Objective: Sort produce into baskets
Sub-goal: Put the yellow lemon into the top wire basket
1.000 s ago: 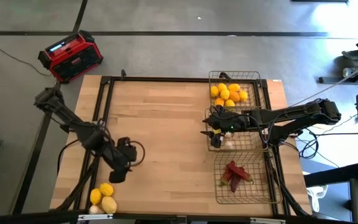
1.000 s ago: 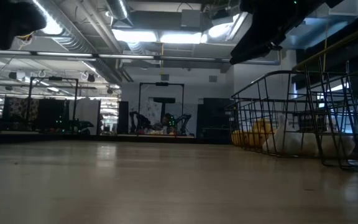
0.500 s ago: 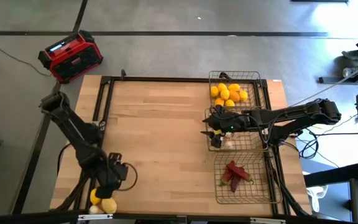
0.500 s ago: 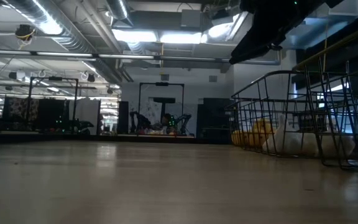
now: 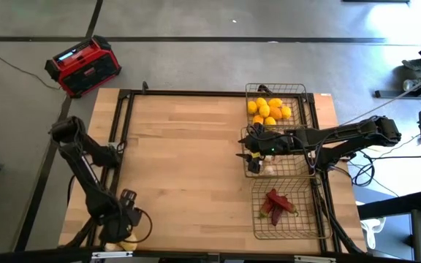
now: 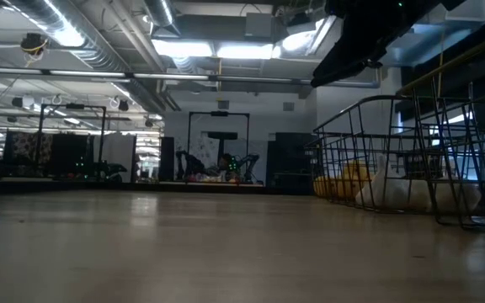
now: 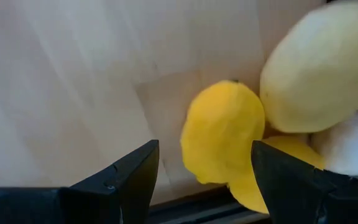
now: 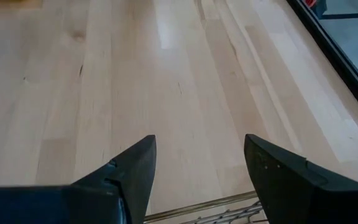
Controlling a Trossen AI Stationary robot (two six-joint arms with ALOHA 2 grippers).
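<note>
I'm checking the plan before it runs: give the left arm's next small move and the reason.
Probably ease the left gripper forward and down until its open fingers straddle the round yellow lemon, then close. The wrist view shows that lemon just ahead of the fingertips, not yet between them, beside a paler yellow potato at the wooden table's near-left corner. The right gripper hangs over the middle wire-mesh basket.

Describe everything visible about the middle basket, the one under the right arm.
The middle basket is a square, shallow tray of thin bronze-coloured wire grid, standing flat near the table's right edge between the lemon basket and the pepper basket. White garlic bulbs lie inside near its left side; from table height they show pale through the mesh. The right claw hangs open above its left rim, holding nothing.
</note>
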